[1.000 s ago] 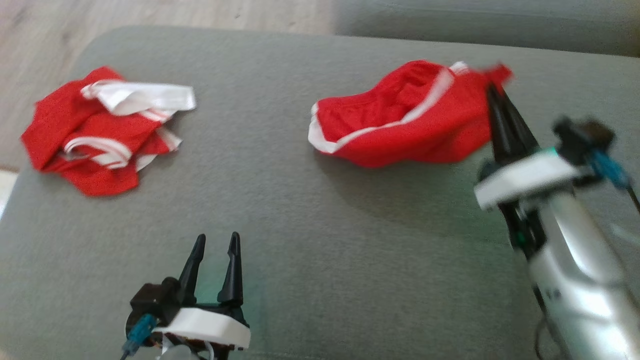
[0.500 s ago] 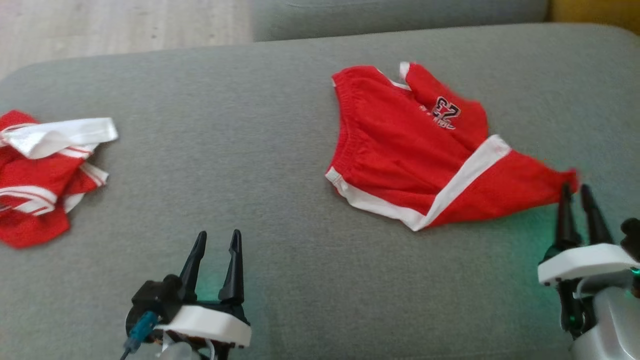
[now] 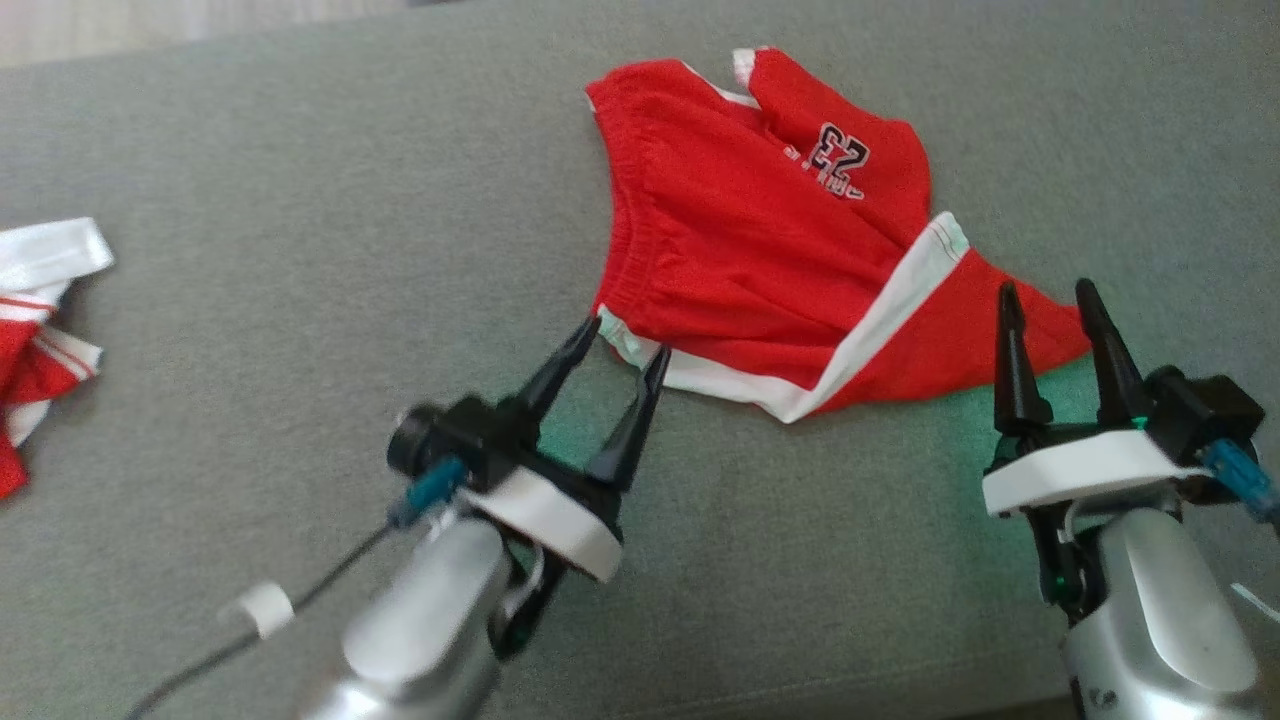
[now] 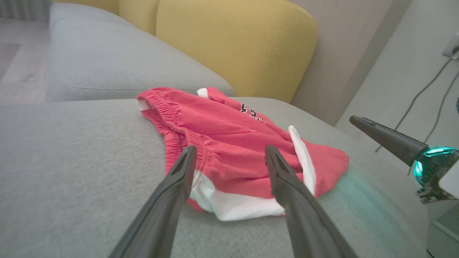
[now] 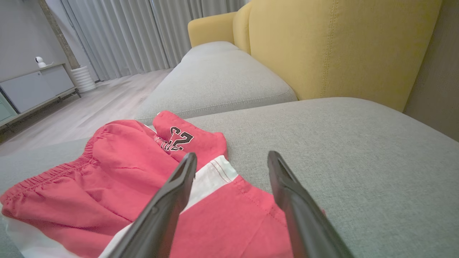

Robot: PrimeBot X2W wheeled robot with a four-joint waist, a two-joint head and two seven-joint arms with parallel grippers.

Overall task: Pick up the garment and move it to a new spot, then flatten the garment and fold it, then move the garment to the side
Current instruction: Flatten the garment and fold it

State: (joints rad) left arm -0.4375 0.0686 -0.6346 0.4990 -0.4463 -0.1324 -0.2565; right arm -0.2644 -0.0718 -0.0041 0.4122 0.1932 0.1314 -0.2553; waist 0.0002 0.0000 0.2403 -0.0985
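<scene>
Reaching forward from its earlier rest, the left hand (image 3: pixel 627 337), fingers spread, arrives at the white hem of the red shorts (image 3: pixel 740 250) lying on the grey sofa cushion (image 3: pixel 300 200); the right hand (image 3: pixel 1045 288), earlier pinching them, now stands spread.

1. The garment (image 3: pixel 760 250) lies on the seat cushion (image 3: pixel 300 200), in its far right part.
2. The left gripper (image 3: pixel 626 338) sits at the garment's near left corner, one tip on either side; whether they touch the cloth is hard to tell.
3. The right gripper (image 3: pixel 1045 288) stands over the garment's near right end.
4. A second garment (image 3: pixel 40 300) lies at the left, well apart.
5. Another cushion (image 5: pixel 215 79) adjoins on the far side, with the backrest (image 5: pixel 340 46) to the right.
</scene>
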